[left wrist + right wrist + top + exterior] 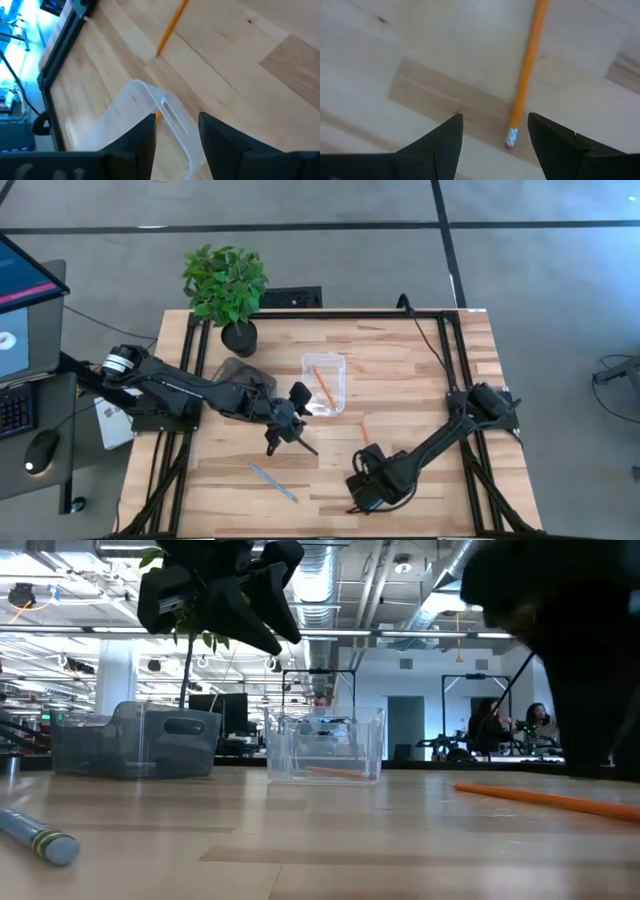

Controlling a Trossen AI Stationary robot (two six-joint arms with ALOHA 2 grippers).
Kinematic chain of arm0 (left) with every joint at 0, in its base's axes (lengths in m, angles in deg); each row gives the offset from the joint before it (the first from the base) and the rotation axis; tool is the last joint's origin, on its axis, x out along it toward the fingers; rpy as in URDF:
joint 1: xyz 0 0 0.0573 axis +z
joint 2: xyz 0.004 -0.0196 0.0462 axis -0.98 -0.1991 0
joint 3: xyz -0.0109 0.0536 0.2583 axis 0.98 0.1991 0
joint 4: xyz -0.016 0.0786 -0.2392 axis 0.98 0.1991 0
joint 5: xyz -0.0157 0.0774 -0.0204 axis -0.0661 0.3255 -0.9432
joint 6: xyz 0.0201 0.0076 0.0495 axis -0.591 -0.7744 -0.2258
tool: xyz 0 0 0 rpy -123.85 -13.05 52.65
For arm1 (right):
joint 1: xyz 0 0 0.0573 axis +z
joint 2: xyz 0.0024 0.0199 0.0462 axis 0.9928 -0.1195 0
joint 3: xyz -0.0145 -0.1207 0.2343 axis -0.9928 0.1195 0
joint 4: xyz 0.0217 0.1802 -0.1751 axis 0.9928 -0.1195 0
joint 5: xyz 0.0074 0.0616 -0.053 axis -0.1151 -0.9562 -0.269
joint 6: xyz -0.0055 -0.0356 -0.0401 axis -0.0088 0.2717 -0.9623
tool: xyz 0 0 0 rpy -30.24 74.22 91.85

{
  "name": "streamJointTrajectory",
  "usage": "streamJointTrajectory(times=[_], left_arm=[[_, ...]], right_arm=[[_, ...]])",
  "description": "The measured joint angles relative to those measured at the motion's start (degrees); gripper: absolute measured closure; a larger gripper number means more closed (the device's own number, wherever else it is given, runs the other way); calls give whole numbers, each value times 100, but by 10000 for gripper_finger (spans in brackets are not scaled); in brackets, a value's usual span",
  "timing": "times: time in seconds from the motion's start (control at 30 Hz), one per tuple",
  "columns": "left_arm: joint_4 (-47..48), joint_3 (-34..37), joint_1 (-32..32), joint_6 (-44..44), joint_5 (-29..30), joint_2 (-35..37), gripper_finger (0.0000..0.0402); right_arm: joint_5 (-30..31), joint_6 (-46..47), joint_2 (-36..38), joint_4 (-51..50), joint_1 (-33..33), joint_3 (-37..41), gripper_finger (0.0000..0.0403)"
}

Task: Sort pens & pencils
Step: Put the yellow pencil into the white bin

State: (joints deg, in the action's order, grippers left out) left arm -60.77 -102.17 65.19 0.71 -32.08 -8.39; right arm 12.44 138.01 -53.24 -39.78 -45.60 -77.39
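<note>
- High view, near table edge: right gripper point(362, 488) just below orange pencil point(364, 431); left gripper point(290, 423) beside clear tray point(324, 383); blue pencil point(273, 483) apart.
- Right wrist: jaws wide, empty; eraser point(510, 137) between the fingertips, shaft pointing straight away.
- Left wrist: jaws parted, empty, over tray rim point(170, 112).

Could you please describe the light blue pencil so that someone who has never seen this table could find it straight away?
Start at the potted plant on the table's far edge, then cross past the clear tray to the near side. The light blue pencil lies there alone on bare wood, slanted, in front of the left end effector. The other pencils are orange: one in the tray, one by the right end effector.
</note>
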Motion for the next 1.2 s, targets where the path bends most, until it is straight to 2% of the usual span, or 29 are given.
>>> streamJointTrajectory(times=[0.13,0.2,0.37,0.53,0.67,0.8,0.9,1.2], left_arm=[[99,0,22,129,-180,0,262],[83,2,47,259,-169,0,262],[156,0,57,276,-142,2,262],[210,2,58,263,-132,1,262],[212,2,61,239,-117,0,262],[186,2,63,247,-90,-2,262],[204,2,63,312,-91,-2,262],[225,2,63,426,-92,-2,262]], right_arm=[[-130,-25,-206,337,-15,-30,154],[-198,18,-308,156,-2,28,154],[-338,290,-419,417,64,-22,154],[256,243,-412,347,213,-159,154],[280,169,-321,-642,259,-369,154],[-75,-152,-342,-1506,265,-402,154],[-105,-191,-342,-2025,295,-407,154],[-73,-238,-88,-2496,392,-407,154]])
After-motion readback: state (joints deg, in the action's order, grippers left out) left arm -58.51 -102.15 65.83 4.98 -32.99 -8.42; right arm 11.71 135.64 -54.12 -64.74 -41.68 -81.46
